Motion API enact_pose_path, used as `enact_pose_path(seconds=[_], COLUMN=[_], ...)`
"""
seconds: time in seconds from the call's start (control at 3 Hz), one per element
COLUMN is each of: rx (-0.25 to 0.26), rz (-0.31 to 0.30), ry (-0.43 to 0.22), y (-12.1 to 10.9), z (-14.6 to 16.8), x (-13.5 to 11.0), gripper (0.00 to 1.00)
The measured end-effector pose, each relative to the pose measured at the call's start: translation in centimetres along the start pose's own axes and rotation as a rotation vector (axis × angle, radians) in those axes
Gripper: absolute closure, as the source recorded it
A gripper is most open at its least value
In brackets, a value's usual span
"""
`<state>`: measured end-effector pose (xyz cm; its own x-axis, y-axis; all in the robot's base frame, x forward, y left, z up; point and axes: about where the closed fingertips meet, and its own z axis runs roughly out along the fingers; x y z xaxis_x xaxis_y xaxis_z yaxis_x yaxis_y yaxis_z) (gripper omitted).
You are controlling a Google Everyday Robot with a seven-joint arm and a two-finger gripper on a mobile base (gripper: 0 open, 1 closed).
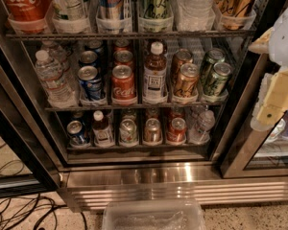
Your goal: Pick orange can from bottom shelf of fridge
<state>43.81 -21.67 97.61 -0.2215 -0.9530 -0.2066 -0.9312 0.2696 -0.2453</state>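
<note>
while well apart from the orange can point(152, 131) on the bottom shelf point(134, 148), hand point(271, 110) at far right, grip unclear

The two-finger gripper point(272, 102), a blocky piece of pale cream-yellow plastic, hangs at the right edge of the camera view at about mid-height. It is tilted down and to the left and ends in a rounded whitish tip. Above it sits the bulky white plastic wrist housing point(284, 32), partly cut off by the frame edge, with a small tan pointed piece point(260, 46) jutting left.
</note>
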Motion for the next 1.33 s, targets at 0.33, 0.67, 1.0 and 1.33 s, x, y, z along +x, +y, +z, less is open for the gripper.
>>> enact_pose_path(seconds=[0.33, 0.67, 1.0, 1.33], rx=[0.0, -0.003, 0.013, 0.007], rz=[0.0, 0.011, 0.012, 0.009], ry=[0.0, -0.024, -0.056, -0.079], y=[0.0, 0.2, 1.5, 3.2], z=[0.0, 0.7, 3.2, 7.2], x=[0.0, 0.0, -0.3, -0.8], gripper=[0.0, 0.0, 0.0, 0.0])
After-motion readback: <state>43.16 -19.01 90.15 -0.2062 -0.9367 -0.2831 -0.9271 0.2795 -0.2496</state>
